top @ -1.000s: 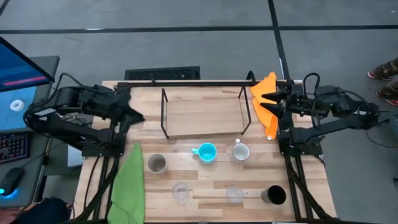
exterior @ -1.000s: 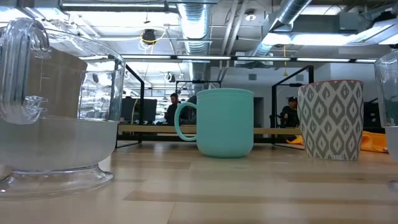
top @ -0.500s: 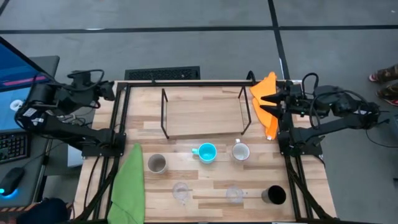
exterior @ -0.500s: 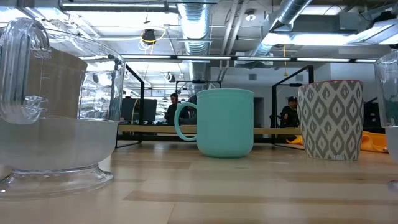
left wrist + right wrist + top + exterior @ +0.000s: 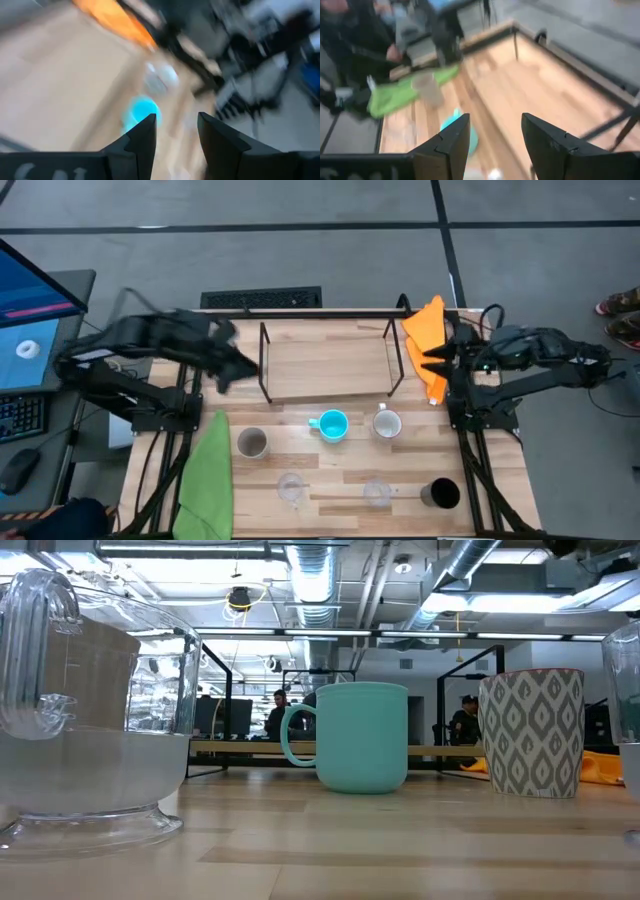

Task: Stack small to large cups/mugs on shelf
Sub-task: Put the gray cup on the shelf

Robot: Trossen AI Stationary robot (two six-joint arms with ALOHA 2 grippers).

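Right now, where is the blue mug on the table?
In the high view, the blue mug stands mid-table, in front of the shelf, between the grey-beige cup and the white mug.

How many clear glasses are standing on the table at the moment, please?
2. Both stand in the row nearest the table's front edge: one clear glass below the grey-beige cup, the other clear glass left of the black cup. None seems hidden.

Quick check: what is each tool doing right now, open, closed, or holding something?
Left tool: open, empty, near the shelf's left end.
Right tool: open, empty, by the orange cloth.
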